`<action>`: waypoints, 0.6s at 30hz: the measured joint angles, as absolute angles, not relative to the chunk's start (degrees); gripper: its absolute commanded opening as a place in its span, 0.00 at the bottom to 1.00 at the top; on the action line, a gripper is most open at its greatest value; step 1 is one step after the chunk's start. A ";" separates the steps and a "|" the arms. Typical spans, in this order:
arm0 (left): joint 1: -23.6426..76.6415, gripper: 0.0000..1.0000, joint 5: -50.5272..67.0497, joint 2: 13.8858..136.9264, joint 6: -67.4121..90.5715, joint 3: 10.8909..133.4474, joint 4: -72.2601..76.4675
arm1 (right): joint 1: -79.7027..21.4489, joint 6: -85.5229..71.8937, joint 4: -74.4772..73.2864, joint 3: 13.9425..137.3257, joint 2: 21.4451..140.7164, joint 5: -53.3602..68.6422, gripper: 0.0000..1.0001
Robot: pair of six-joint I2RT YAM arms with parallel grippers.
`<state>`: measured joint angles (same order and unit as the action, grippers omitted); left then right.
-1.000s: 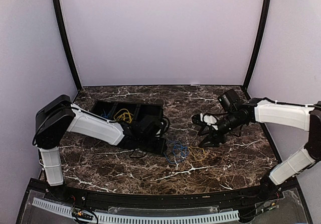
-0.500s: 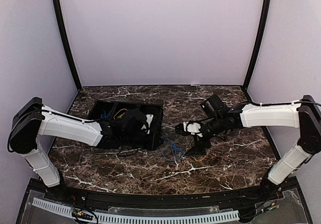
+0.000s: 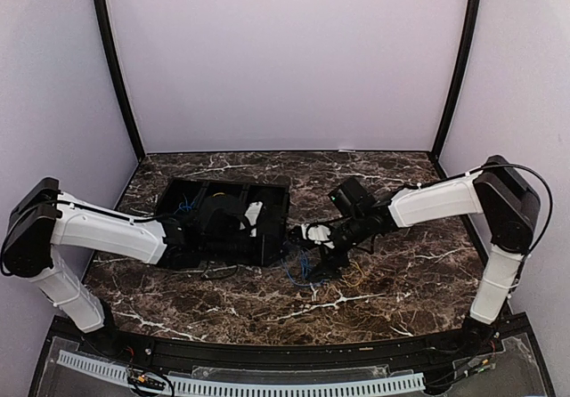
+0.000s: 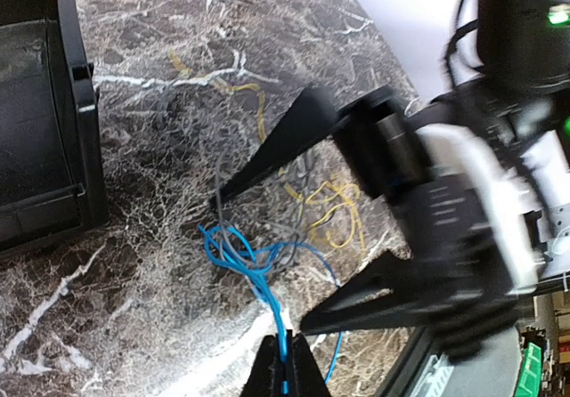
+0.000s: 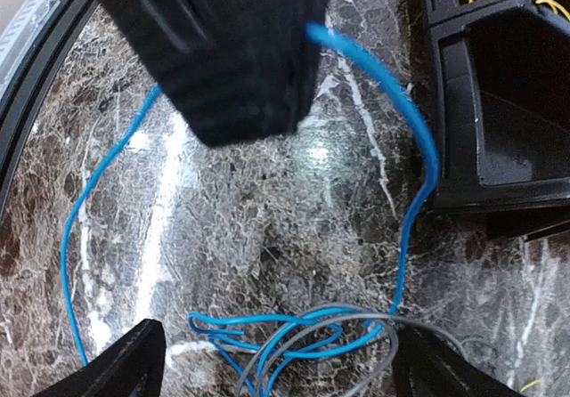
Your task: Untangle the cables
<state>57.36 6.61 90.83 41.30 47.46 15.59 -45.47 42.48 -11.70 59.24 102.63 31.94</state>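
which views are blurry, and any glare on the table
Left wrist view: the right gripper is smeared with blur, the blue cable sharp. Right wrist view: the left gripper up close is out of focus, with a glare patch on the marble table. Top view: crisp, evenly lit.

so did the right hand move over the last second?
Yes. In the top view the right hand has swung left, from well clear of the black tray to just beside its right wall.
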 measured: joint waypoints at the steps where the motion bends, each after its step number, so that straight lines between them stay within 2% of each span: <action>1: 57.36 0.00 6.61 89.97 41.60 47.11 15.86 | -45.50 42.15 -12.08 59.86 103.77 32.56 0.72; 3: 57.36 0.00 6.46 87.94 41.98 46.50 16.16 | -45.56 42.39 -12.12 61.08 105.73 33.50 0.53; 4: 57.36 0.00 6.33 86.76 42.09 46.28 16.19 | -45.60 41.98 -12.19 61.60 106.61 33.65 0.38; 6: 57.34 0.00 5.39 84.42 42.24 45.98 15.20 | -45.67 41.39 -12.23 62.28 107.79 34.00 0.21; 13: 57.23 0.00 0.89 75.13 41.56 45.95 10.52 | -45.74 39.75 -12.84 63.46 110.45 31.35 0.13; 18: 57.25 0.00 -5.45 67.53 38.65 48.71 1.15 | -45.45 39.70 -14.02 63.75 110.80 30.50 0.11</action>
